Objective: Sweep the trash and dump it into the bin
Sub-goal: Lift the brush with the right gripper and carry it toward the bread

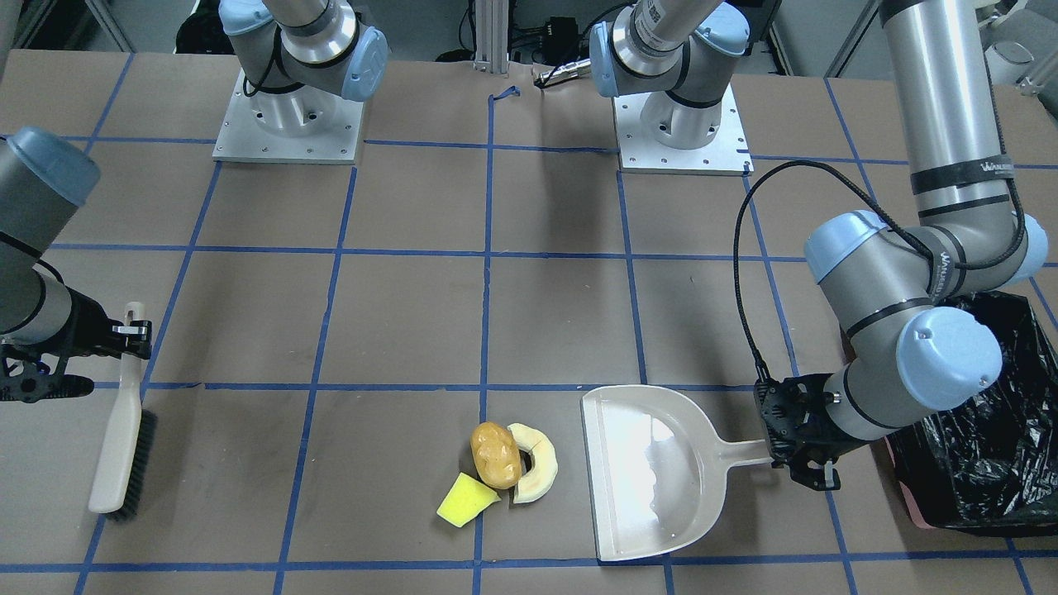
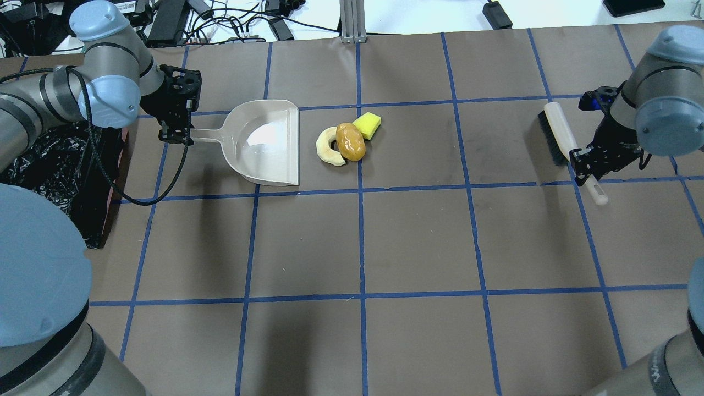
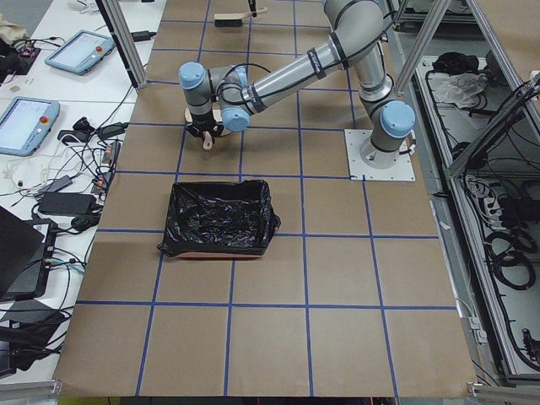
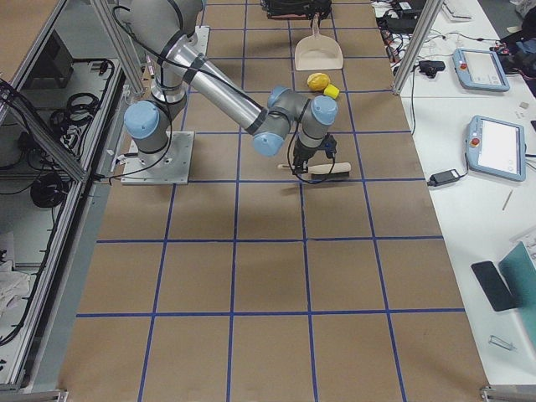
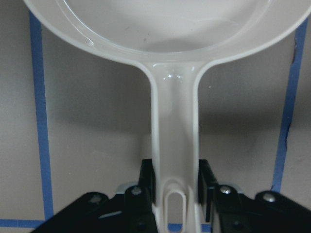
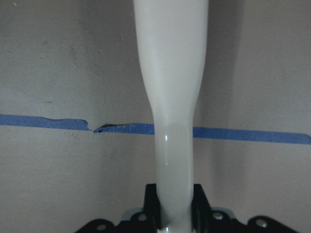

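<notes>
The trash lies in a close group on the table: a brown potato-like lump [image 1: 496, 454] [image 2: 351, 141], a pale cream curved slice [image 1: 536, 475] [image 2: 328, 148] and a yellow sponge [image 1: 465, 500] [image 2: 367, 125]. My left gripper [image 1: 787, 446] [image 2: 177, 131] [image 5: 175, 187] is shut on the handle of a cream dustpan [image 1: 653, 479] [image 2: 269, 143], which lies flat with its open edge towards the trash. My right gripper [image 1: 126, 335] [image 2: 584, 164] [image 6: 174, 204] is shut on the handle of a cream brush [image 1: 124, 438] [image 2: 556, 132], well apart from the trash. The black-lined bin [image 1: 984, 446] [image 2: 49, 165] [image 3: 218, 221] stands beside my left gripper.
The table is brown paper with a grid of blue tape. The two arm bases [image 1: 289, 116] [image 1: 682, 124] stand at the robot's side. A black cable [image 1: 744, 273] loops by my left wrist. Monitors and cables lie beyond the table's far edge.
</notes>
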{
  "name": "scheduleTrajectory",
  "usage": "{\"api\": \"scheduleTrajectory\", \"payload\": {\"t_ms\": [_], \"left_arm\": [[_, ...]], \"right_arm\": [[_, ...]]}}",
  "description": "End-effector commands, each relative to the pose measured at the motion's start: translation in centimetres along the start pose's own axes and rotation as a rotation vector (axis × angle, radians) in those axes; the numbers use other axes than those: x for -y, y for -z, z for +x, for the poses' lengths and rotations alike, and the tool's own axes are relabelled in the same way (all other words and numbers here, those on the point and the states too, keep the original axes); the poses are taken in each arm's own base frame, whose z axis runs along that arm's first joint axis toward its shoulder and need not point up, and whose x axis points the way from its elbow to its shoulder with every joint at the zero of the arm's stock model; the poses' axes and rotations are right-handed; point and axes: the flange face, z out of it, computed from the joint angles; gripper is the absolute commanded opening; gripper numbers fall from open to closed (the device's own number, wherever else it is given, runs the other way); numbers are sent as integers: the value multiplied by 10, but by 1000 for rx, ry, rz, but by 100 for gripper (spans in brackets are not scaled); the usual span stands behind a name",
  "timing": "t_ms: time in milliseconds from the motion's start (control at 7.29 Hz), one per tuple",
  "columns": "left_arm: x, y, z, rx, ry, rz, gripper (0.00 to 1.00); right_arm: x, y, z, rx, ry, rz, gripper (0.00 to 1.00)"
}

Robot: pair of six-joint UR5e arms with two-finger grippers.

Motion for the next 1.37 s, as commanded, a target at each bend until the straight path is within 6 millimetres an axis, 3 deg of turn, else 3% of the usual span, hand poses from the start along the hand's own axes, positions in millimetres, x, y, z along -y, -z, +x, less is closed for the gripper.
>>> {"api": "scheduleTrajectory", "payload": {"t_ms": [0, 137, 549, 960, 1234], "left_arm": [[0, -1, 0, -2, -2, -8, 29], [0, 0, 0, -1, -2, -8, 29], [0, -1, 0, -4, -2, -8, 29], [0, -1, 0, -4, -2, -9, 29], [0, -2, 0, -5, -2, -9, 29]], "right_arm": [[5, 15, -6, -13, 8, 25, 0], [14, 27, -24, -27, 8, 44, 0], [30, 32, -111, -20, -14, 70, 0], [38, 41, -225, 32, -90, 99, 0], [45, 33, -262, 78, -116, 83, 0]]}}
